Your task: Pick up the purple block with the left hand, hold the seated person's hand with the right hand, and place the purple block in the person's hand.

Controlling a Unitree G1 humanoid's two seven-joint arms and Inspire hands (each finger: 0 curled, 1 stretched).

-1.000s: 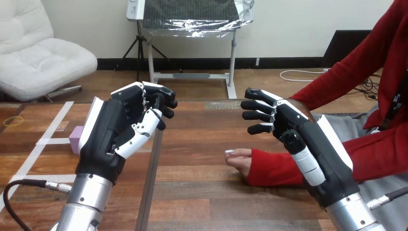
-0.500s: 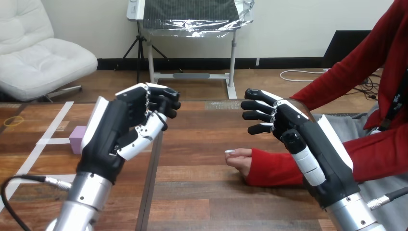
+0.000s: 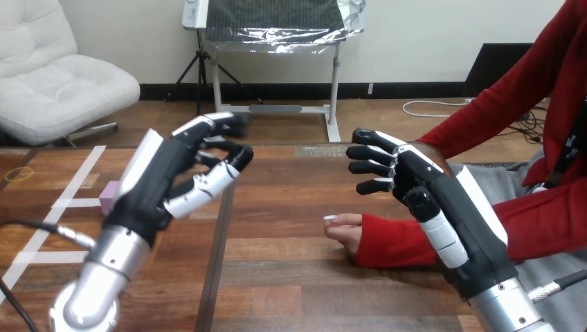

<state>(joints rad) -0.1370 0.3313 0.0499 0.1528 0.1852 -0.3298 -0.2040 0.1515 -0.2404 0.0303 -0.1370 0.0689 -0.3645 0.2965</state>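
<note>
So your left hand [image 3: 163,180] is up off the desk [image 3: 291,270] on the left side, palm turned inward. Its fingers are loosely spread and only a bit bent, and the thumb sits apart underneath them, so it's basically relaxed and not pinching anything.

The purple block [image 3: 109,196] is on the desk just behind that hand, toward the left edge. You only see a corner of it poking out past the back of the hand, right by the white tape [image 3: 66,203] lines. Hand and block look apart, not touching.

Your right hand [image 3: 429,190] is raised on the right side with its fingers reaching forward. They're relaxed and slightly fanned, and the thumb is tucked along the near side, so that one's spread too.

The person's hand [image 3: 345,228] rests on the desk near the middle, coming out of a red sleeve [image 3: 394,241] and loosely curled. It sits just left of and below your right hand. There's a clear gap between the two, no contact.
</note>
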